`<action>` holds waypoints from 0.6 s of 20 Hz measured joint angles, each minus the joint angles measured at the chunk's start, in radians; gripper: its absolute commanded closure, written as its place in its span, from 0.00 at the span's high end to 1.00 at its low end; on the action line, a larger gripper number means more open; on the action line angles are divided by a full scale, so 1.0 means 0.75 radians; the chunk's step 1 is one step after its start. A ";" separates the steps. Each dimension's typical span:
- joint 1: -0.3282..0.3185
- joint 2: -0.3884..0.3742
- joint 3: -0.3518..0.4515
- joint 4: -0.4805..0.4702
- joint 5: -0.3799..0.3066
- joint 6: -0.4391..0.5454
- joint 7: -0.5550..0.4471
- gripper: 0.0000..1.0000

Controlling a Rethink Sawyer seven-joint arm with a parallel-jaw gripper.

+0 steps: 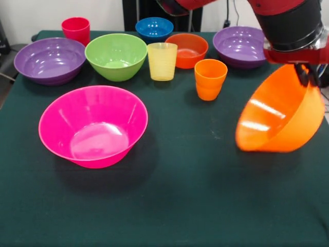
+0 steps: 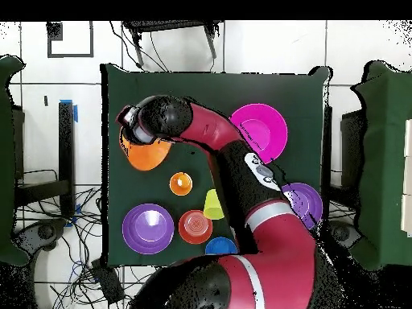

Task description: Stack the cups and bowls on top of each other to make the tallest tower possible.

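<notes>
The Sawyer arm's gripper (image 1: 307,74) pinches the upper rim of a large, glossy orange plastic bowl (image 1: 280,116), its fingers closed on the thin wall at the right side of the front view. The bowl hangs steeply tilted, its mouth turned toward the left, its lower edge close above or just touching the dark green tabletop (image 1: 180,206); which of the two cannot be told. The bowl looks light and stiff but slick, so a single-point hold on the rim is likely to let it swing or slip; a grip deep over the lip seems the safer purchase.

Near it stands a small orange plastic cup with a stepped base (image 1: 210,78). Beyond, a ribbed pale-yellow translucent cup (image 1: 162,60) sits between a medium green bowl (image 1: 116,55) and a small orange-red bowl (image 1: 187,50). A small blue bowl (image 1: 154,29), a red cup (image 1: 76,30) and two purple bowls (image 1: 49,60) (image 1: 240,46) line the far edge. A large pink bowl (image 1: 93,125) rests upright, alone, well apart from the held bowl. Nothing is stacked yet.
</notes>
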 measured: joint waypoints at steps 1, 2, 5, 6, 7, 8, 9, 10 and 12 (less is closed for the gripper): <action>0.000 0.006 0.004 -0.002 0.005 0.029 0.000 0.00; 0.001 0.019 0.012 -0.007 0.010 0.088 0.000 0.00; 0.020 0.069 0.019 -0.030 0.015 0.328 0.000 0.00; 0.030 0.091 0.019 -0.044 0.014 0.430 0.000 0.00; 0.039 0.112 0.019 -0.061 0.013 0.528 0.000 0.00; 0.043 0.121 0.019 -0.070 0.013 0.568 0.000 0.00; 0.046 0.130 0.019 -0.079 0.013 0.608 0.000 0.00; 0.050 0.163 0.020 -0.113 0.012 0.739 0.000 0.00; 0.048 0.181 0.021 -0.132 0.012 0.800 0.000 0.00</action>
